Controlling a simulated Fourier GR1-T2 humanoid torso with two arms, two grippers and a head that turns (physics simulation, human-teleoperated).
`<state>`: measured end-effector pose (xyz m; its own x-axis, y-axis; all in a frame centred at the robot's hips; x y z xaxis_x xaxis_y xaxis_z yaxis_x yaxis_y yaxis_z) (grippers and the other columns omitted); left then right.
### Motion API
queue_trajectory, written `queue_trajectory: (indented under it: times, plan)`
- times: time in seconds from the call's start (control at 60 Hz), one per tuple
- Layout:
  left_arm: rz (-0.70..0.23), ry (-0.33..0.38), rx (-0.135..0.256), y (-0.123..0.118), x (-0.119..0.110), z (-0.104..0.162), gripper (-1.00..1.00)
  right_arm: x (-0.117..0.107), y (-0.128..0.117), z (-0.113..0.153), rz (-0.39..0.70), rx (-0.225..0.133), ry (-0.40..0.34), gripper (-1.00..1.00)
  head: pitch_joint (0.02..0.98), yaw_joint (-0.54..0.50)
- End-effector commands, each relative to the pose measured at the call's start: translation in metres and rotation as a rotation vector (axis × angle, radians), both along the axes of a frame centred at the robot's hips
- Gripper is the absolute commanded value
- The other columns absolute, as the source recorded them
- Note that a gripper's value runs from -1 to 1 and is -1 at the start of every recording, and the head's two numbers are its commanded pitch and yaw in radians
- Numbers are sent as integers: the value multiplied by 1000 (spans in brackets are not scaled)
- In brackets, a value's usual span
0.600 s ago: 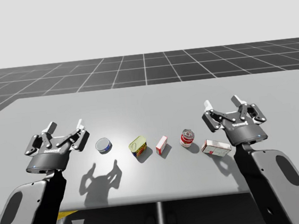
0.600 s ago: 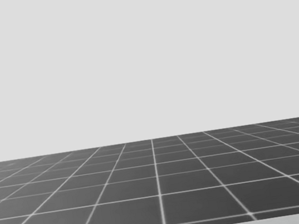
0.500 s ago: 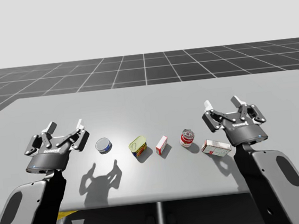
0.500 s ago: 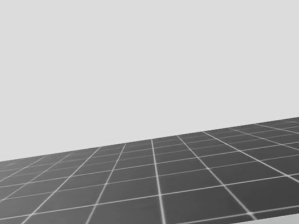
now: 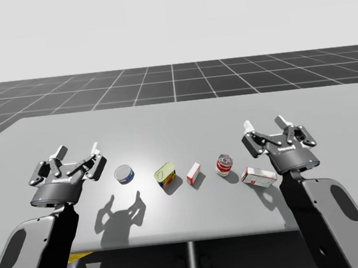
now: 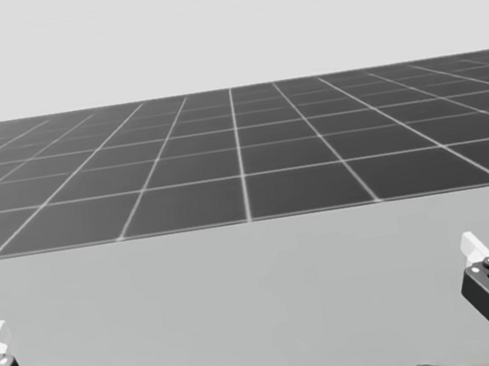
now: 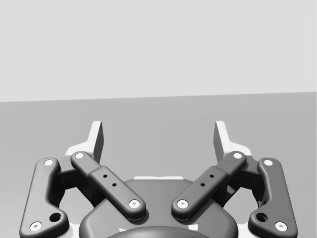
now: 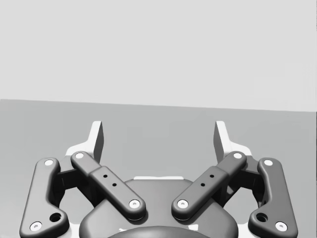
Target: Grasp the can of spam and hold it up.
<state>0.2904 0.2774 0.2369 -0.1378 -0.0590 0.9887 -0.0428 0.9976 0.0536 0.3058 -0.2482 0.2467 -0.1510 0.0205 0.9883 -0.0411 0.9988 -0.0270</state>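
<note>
The yellow rectangular can [image 5: 165, 174], which I take for the spam, lies on the grey table [image 5: 177, 118] a little left of the middle of a row of things; it stands upright so that its yellow lid looks up; its long axis seems to run slantwise across the row, though I cannot tell this for certain; nothing grips it. Just beside it on its right stands a small red-and-white box [image 5: 194, 173]; further right come a red-and-white round can [image 5: 224, 165] and a flat white box [image 5: 258, 176]; on its left, apart from it, sits a low blue round can [image 5: 124, 174].

My left gripper [image 5: 78, 151] hovers at the left end of the row, beyond the blue round can; its fingers [image 7: 97, 141] are spread wide, released, with nothing between them. My right gripper [image 5: 265, 125] hangs at the right end, by the flat white box; its fingers [image 8: 97, 141] are likewise parted and empty.

The grasp is not yet begun. From my left gripper the yellow can lies to the right with one thing between; from my right gripper it lies to the left past three; so I judge the left arm the nearer and the better placed. The approach should come from above, wrist turned to close across the can's narrow width, minding the small box close by.
</note>
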Motion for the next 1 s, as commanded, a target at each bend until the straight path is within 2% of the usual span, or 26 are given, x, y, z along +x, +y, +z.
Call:
queue_trajectory:
  times: [0.017,0.133,0.15,0.3,0.417,0.65,0.7,0.767,0.8,0.867,0.967,1.0]
  plan:
    - [-1,2,3,1,0,0,-1000,0,0,-1,-1,-12,1,-1000,475,5]
    - [-1,2,5,1,0,0,-1000,1,1,-2,-2,-17,1,-1000,578,8]
    - [-1,1,5,1,0,0,-1000,1,1,-2,-2,-17,2,-1000,615,13]
    - [-2,3,8,2,0,0,-1000,0,2,-2,-2,-22,2,-1000,717,46]
    - [-5,4,9,1,0,0,-1000,0,3,-2,-2,-26,2,-1000,765,87]
    - [-18,1,0,0,-3,4,-1000,0,4,-2,-6,-30,3,-1000,792,108]
    - [-35,-2,-7,-3,-6,6,-1000,0,4,-2,-7,-32,3,-1000,795,108]
    - [-67,2,8,-8,-12,10,-1000,0,5,-3,-10,-35,5,-1000,801,112]
    - [-91,7,-6,-10,-14,12,-1000,0,5,-3,-12,-39,5,-1000,801,112]
    - [-178,61,-40,-17,-21,16,-1000,1,5,-4,-20,-48,4,-1000,799,113]
    - [-256,67,-66,-23,-31,20,-1000,1,6,-5,-26,-62,3,-1000,797,109]
    - [-281,69,-59,-24,-34,22,-1000,1,6,-5,-25,-63,4,-1000,795,107]
